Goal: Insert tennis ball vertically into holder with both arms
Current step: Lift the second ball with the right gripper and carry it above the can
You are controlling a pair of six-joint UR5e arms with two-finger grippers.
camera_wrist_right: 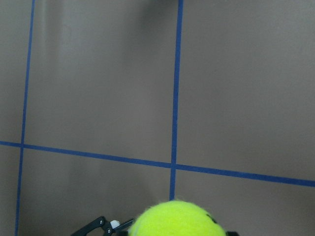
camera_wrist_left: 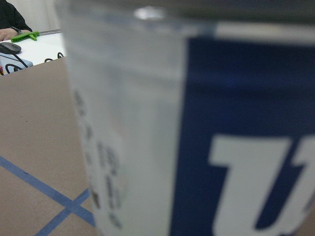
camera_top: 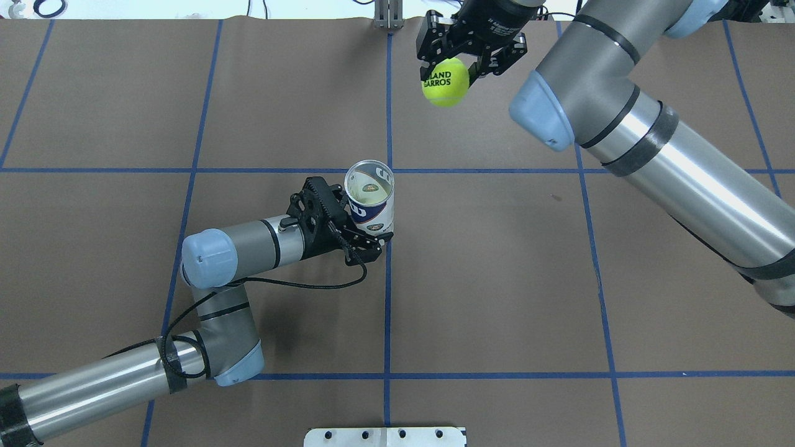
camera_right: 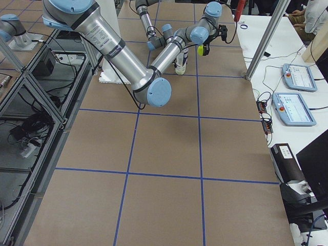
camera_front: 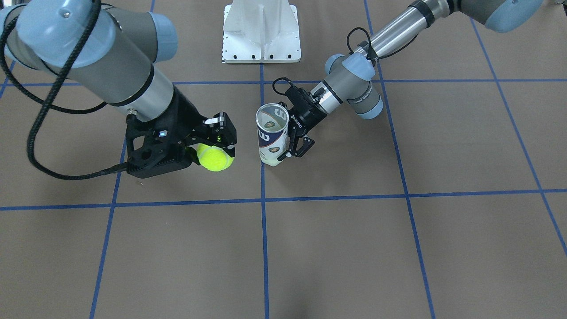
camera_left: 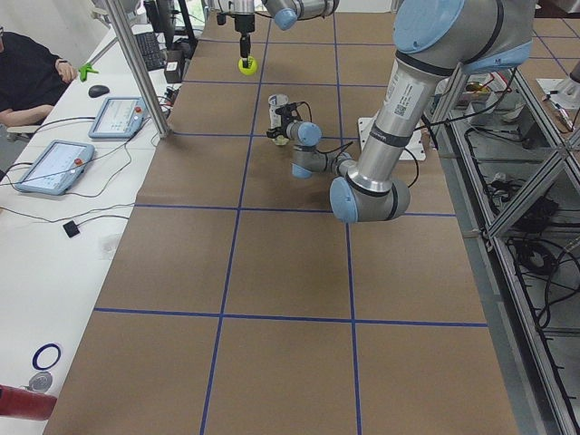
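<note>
The holder point(camera_top: 371, 198), a clear can with a navy and white label, stands upright with its open mouth up; it also shows in the front view point(camera_front: 271, 137) and fills the left wrist view point(camera_wrist_left: 197, 123). My left gripper point(camera_top: 366, 225) is open around the holder's lower half from the side. My right gripper point(camera_top: 459, 65) is shut on a yellow-green tennis ball point(camera_top: 445, 81) and holds it above the table, apart from the holder and farther from my base. In the front view the ball point(camera_front: 215, 158) hangs under the right gripper point(camera_front: 218, 148). The right wrist view shows the ball's top point(camera_wrist_right: 174, 219).
The white base pedestal point(camera_front: 261, 31) stands at the robot's side of the table. Blue tape lines point(camera_front: 264, 221) grid the brown tabletop. In the left side view a desk with tablets point(camera_left: 118, 116) and a metal post point(camera_left: 136, 68) stand beyond the far edge.
</note>
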